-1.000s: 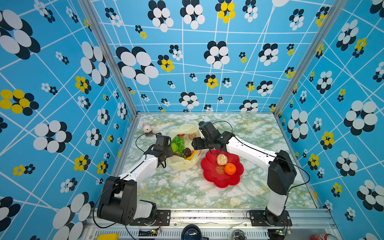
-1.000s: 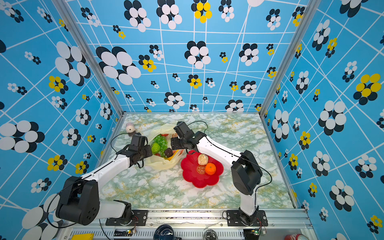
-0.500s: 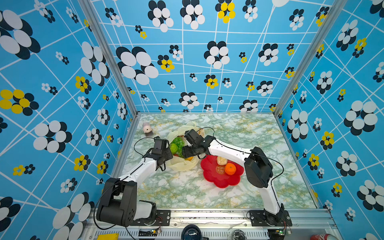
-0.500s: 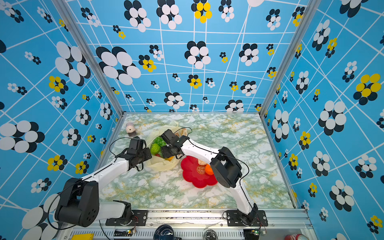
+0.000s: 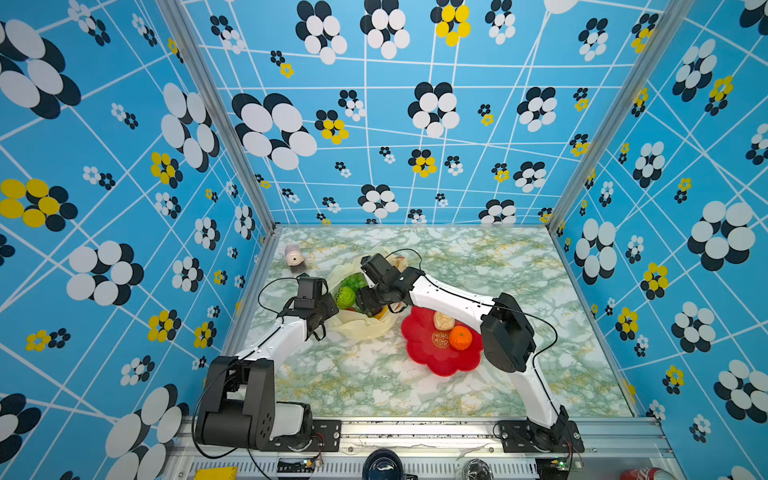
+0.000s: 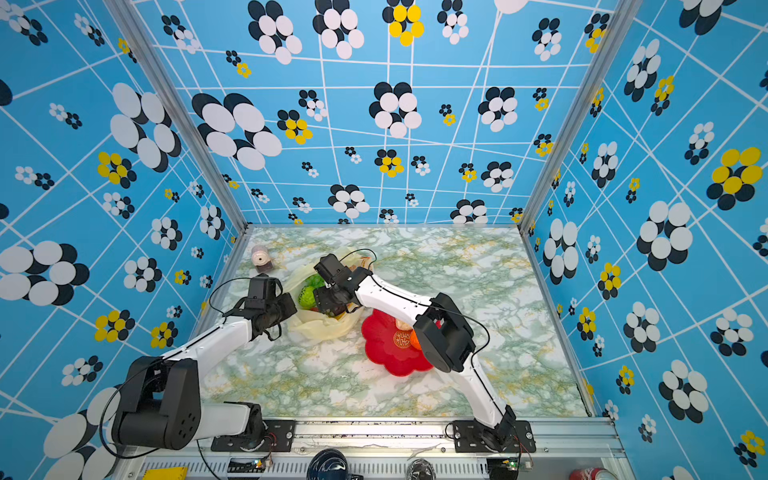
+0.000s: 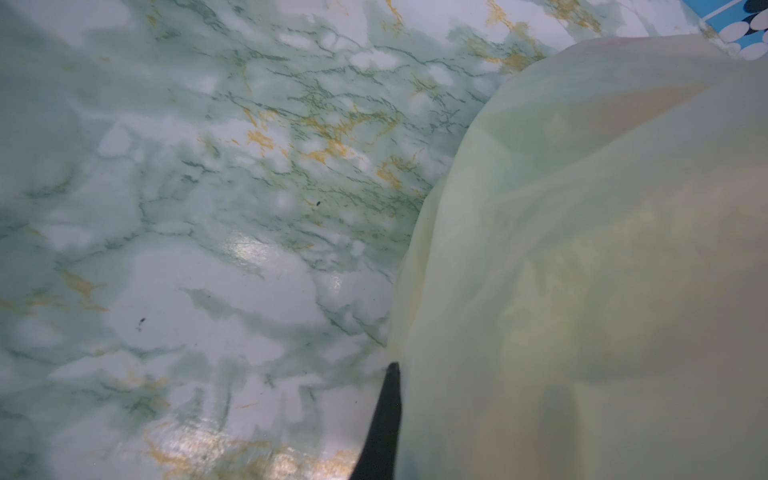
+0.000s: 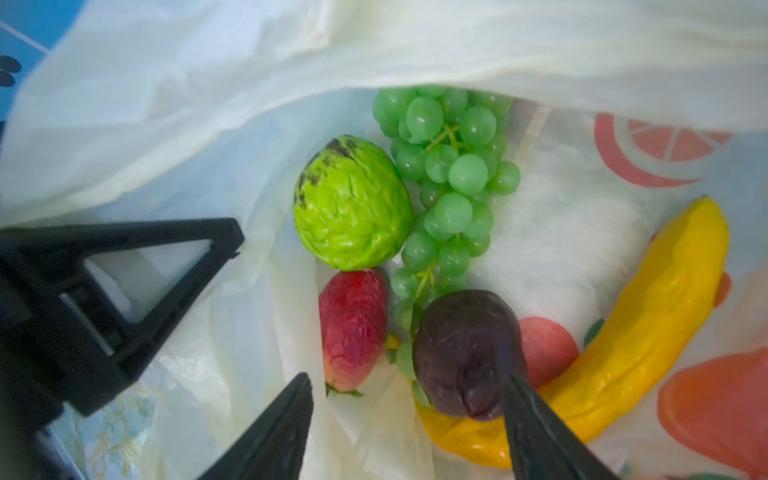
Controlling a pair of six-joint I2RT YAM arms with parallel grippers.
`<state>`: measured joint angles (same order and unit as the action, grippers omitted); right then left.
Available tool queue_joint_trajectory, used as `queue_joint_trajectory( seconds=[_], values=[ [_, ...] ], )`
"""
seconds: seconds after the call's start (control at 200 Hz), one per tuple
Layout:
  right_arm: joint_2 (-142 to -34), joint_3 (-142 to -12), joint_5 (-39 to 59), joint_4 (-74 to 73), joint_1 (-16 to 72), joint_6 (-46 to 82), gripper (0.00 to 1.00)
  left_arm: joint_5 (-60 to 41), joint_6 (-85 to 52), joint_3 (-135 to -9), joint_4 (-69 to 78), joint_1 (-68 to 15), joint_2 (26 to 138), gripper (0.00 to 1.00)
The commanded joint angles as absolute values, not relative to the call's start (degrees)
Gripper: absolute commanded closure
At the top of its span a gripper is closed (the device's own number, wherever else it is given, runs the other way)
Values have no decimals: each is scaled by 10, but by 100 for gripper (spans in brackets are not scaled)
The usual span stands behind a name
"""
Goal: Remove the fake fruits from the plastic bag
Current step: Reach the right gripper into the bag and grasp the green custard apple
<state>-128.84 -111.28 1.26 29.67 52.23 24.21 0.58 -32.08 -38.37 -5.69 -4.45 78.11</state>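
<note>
The plastic bag lies open at the table's left middle. My left gripper is shut on its near-left rim; in the left wrist view one dark finger shows against the pale film. My right gripper hangs open in the bag's mouth. Of the fake fruits, a dark brown piece touches one fingertip and a strawberry lies beside the other. Deeper inside are a green netted ball, grapes and a banana.
A red flower-shaped plate right of the bag carries an orange and a cream bulb. A small pinkish jar stands at the back left by the wall. Blue patterned walls enclose the marble table on three sides.
My right gripper has swung left from beside the plate to over the bag's mouth and dipped in among the fruits. The left gripper has kept its hold on the rim.
</note>
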Motion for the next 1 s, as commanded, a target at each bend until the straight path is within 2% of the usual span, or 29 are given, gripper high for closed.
queue_joint_trajectory(
  seconds=[0.0, 0.18, 0.365, 0.625, 1.0],
  values=[
    [-1332, -1169, 33, 296, 524, 220, 27, -7, -340, -403, -44, -38, 790, 100],
    [-1414, -1296, 33, 339, 525, 244, 27, -1, -354, -408, -47, -38, 793, 100],
    [-1476, -1389, 6, 376, 525, 365, 26, 0, -357, -397, -44, -38, 792, 100],
    [-1511, -1437, -36, 392, 540, 461, 20, -5, -358, -379, -37, -38, 793, 100],
    [-1580, -1516, -47, 430, 548, 475, 22, -18, -360, -378, -23, -38, 796, 100]
  ],
)
